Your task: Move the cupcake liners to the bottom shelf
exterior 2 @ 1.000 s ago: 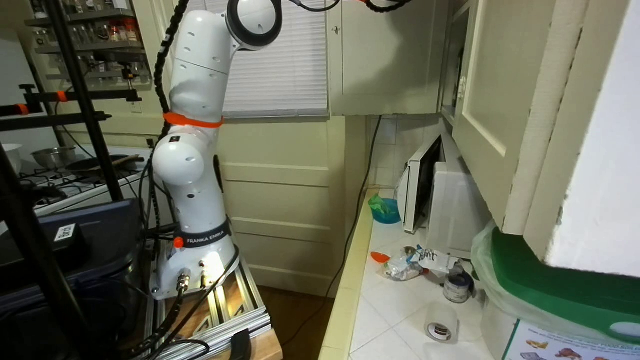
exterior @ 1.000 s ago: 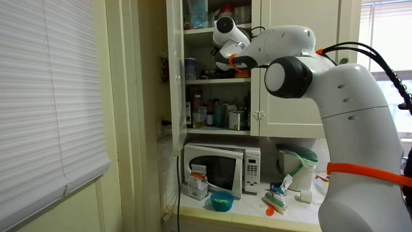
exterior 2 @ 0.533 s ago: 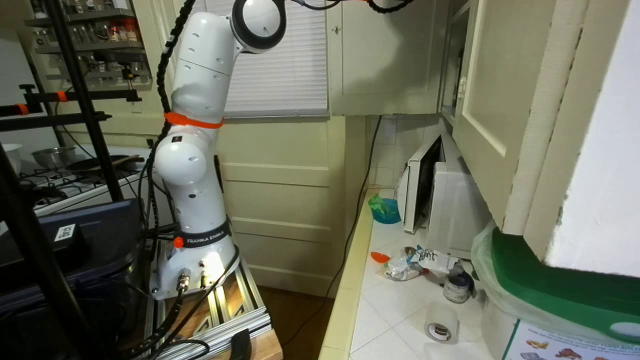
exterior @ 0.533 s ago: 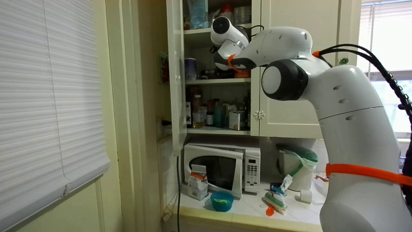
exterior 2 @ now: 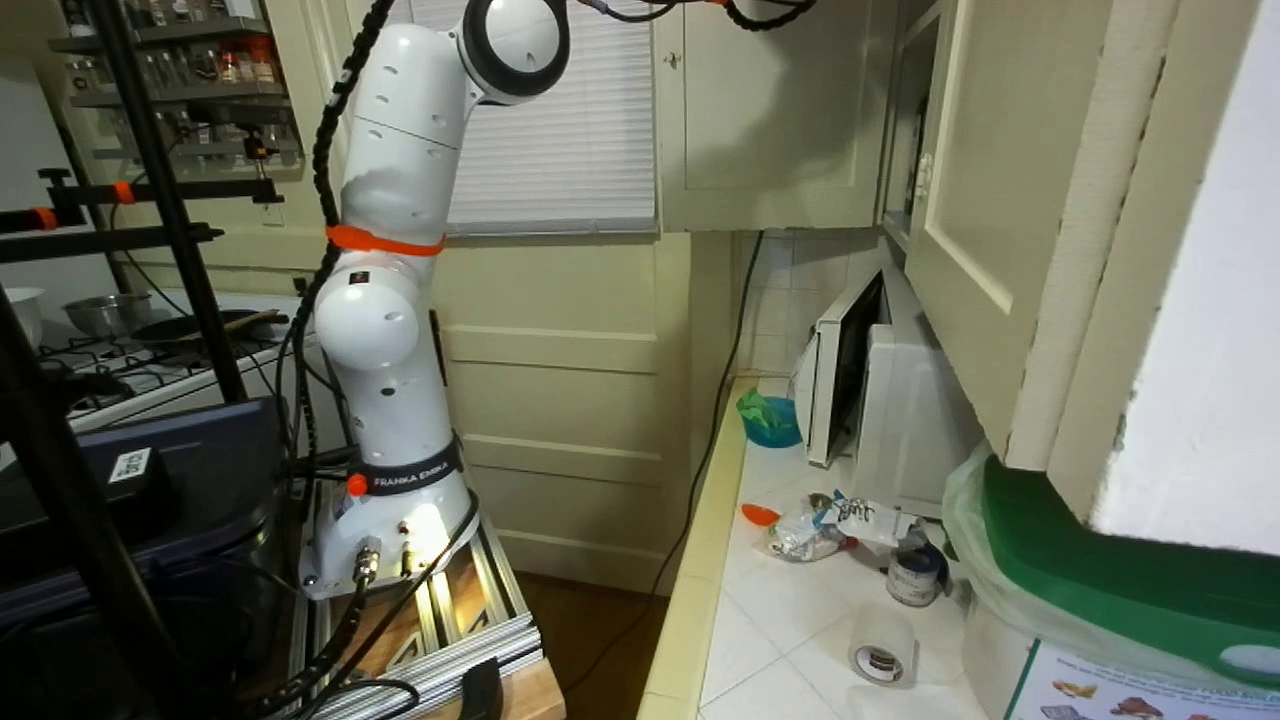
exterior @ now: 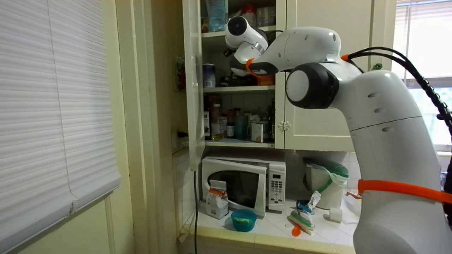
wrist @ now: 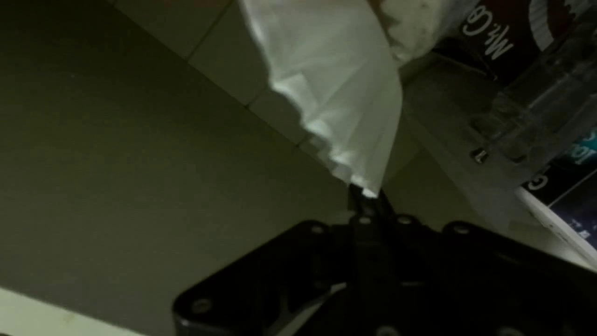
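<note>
The cupcake liners (wrist: 336, 79), a white pleated paper stack, hang from my gripper (wrist: 368, 198) in the wrist view. The fingers are shut on their edge, and the stack fans out beyond the fingertips. In an exterior view the wrist (exterior: 247, 49) is in front of the open cupboard at middle-shelf height; the gripper and liners are hidden behind it. The bottom shelf (exterior: 229, 143) is lower, with dark bottles (exterior: 230, 127), a teal bottle (exterior: 241, 126) and a white box (exterior: 260, 131) on it.
The open cupboard door (exterior: 193, 84) stands left of the shelves. The middle shelf (exterior: 240, 89) holds a dark canister (exterior: 209, 74) and boxes. A dark lettered box (wrist: 513, 32) shows in the wrist view. The microwave (exterior: 243, 183) and teal bowl (exterior: 243, 222) are below.
In an exterior view, the wrist and forearm have moved left across the cupboard opening, with the wrist slightly higher. The cupboard contents look the same.
</note>
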You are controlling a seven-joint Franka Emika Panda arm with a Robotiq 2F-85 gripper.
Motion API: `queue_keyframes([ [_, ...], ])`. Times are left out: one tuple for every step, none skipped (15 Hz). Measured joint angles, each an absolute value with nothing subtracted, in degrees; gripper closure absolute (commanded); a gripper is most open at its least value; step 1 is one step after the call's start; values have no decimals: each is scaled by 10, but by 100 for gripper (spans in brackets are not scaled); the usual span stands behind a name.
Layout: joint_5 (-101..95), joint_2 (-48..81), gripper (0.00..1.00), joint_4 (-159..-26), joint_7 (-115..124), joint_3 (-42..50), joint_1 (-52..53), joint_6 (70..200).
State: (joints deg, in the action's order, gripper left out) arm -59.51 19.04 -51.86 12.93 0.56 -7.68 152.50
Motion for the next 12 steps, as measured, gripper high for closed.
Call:
queue_keyframes([
  [-596,186,100,-524,136,6,-74,1525],
  [-598,179,100,-532,143,6,-71,1525],
  [-602,172,100,-540,150,6,-68,1525],
  [-608,164,100,-550,157,6,-66,1525],
  [-613,156,100,-561,165,6,-63,1525],
  [-618,146,100,-574,171,6,-61,1525],
  [-623,137,100,-587,178,6,-59,1525],
  [-629,128,100,-602,185,6,-56,1525],
  [-634,118,100,-618,193,6,-54,1525],
  [-638,107,100,-634,198,5,-51,1526],
  [-640,96,100,-651,202,4,-50,1526],
  [-643,85,100,-668,205,4,-48,1527],
])
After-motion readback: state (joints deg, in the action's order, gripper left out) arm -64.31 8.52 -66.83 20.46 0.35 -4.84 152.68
